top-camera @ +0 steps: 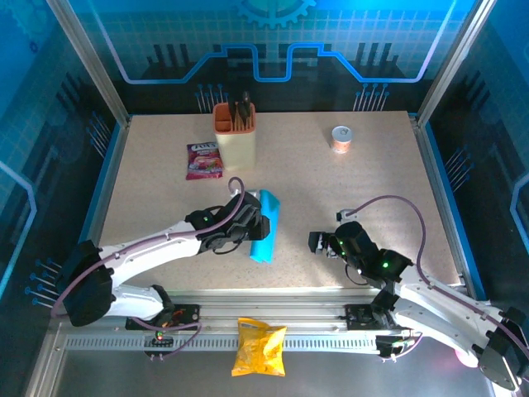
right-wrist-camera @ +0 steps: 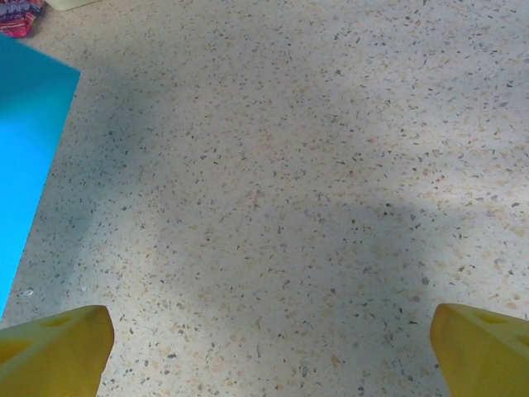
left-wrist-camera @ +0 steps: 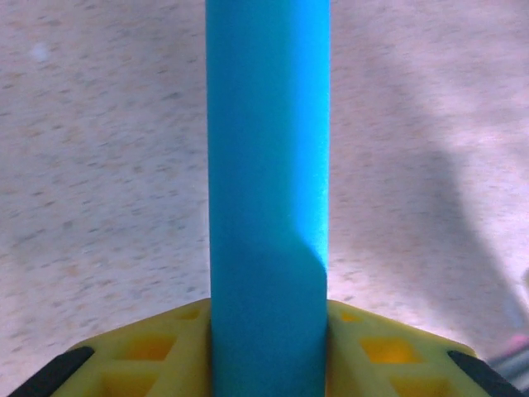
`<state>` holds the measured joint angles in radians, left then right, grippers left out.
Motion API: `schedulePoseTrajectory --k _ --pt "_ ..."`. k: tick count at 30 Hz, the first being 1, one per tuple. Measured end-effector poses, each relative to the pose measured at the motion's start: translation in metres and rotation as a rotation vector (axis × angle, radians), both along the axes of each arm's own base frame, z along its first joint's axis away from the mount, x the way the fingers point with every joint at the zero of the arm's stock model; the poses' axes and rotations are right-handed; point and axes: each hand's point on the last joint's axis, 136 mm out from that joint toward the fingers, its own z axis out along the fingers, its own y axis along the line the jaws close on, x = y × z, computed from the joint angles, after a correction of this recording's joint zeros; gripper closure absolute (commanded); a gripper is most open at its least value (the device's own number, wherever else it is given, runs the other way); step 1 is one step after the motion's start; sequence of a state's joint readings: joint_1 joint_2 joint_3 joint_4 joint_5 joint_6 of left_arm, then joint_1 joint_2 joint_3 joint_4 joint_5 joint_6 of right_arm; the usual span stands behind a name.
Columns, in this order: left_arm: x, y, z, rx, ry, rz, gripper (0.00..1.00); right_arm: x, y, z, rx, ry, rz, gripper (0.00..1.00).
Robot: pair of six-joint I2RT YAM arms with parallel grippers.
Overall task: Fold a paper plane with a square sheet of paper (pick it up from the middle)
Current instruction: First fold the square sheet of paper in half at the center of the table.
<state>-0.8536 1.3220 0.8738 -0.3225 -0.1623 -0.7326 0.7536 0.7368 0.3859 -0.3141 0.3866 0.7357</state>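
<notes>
The square sheet of paper (top-camera: 269, 219) is seen near the middle of the table (top-camera: 364, 198), bowed up into a narrow blue band. It is pinched between the yellow fingers (left-wrist-camera: 140, 356) of the left gripper (top-camera: 254, 228). In the left wrist view the band is pressed by a finger on each side and runs straight up the frame over the speckled tabletop. The right gripper (top-camera: 317, 242) is held low over bare table to the right of the sheet and apart from it. Its jaws are spread wide with nothing between them. A flat part of the blue sheet is caught at the left edge of the right wrist view. An orange-and-cream holder (top-camera: 235, 136) and a pink snack packet (top-camera: 203, 160) are set behind the sheet. A small round orange-and-white object (top-camera: 341, 138) is placed far right, and a yellow crisp bag (top-camera: 259, 347) is left on the metal edge between the arm bases.
</notes>
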Motion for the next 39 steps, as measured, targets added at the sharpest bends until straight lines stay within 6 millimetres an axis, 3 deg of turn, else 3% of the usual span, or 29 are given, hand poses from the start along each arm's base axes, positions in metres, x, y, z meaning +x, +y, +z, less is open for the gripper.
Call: schedulePoseTrajectory --k 6,11,17,28,39 --pt "0.005 -0.039 0.016 -0.17 -0.047 -0.021 0.64 0.0 -0.01 -0.001 -0.022 0.03 -0.031 0.01" --pt "0.008 -0.056 -0.016 -0.227 -0.02 0.018 0.65 0.007 -0.009 0.011 0.001 0.033 -0.042 0.01" --pt "0.011 -0.048 -0.057 -0.192 0.005 0.094 0.64 0.005 -0.004 0.005 0.004 0.072 -0.02 0.01" --pt "0.019 -0.026 -0.072 -0.115 -0.041 0.173 0.42 0.001 0.004 -0.006 0.015 0.124 0.017 0.01" --pt "0.016 0.0 -0.086 0.02 -0.069 0.186 0.34 0.001 0.01 -0.01 0.026 0.148 0.035 0.01"
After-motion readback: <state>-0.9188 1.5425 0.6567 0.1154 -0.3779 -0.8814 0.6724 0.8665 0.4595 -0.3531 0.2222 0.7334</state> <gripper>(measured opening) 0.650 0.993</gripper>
